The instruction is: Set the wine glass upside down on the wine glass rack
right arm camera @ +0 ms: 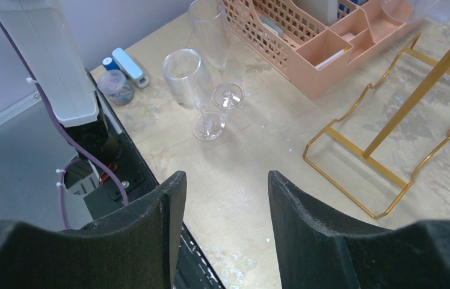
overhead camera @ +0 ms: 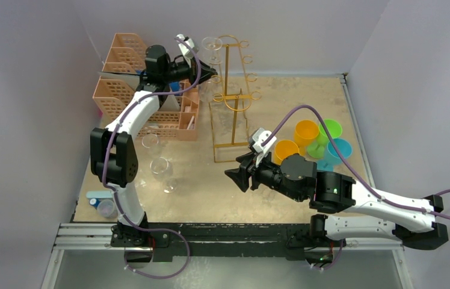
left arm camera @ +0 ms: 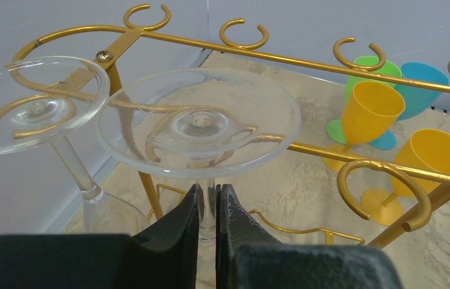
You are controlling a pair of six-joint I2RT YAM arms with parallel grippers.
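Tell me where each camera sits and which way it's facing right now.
Top external: above and behind the robot, looking down on the table; shows the left gripper at the wine glass rack and the right gripper over mid-table.
Left wrist: up among the rack's hooks, facing across them toward the coloured cups; its fingers pinch the wine glass stem.
Right wrist: looks down at two standing glasses and the left arm; its open fingers show.
Shared: the rack appears in all three.

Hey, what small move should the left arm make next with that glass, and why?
Probably ease the left pincer straight down a touch. It grips the stem of the upturned wine glass, whose foot is over a ring of the wine glass rack; whether it rests there is unclear.
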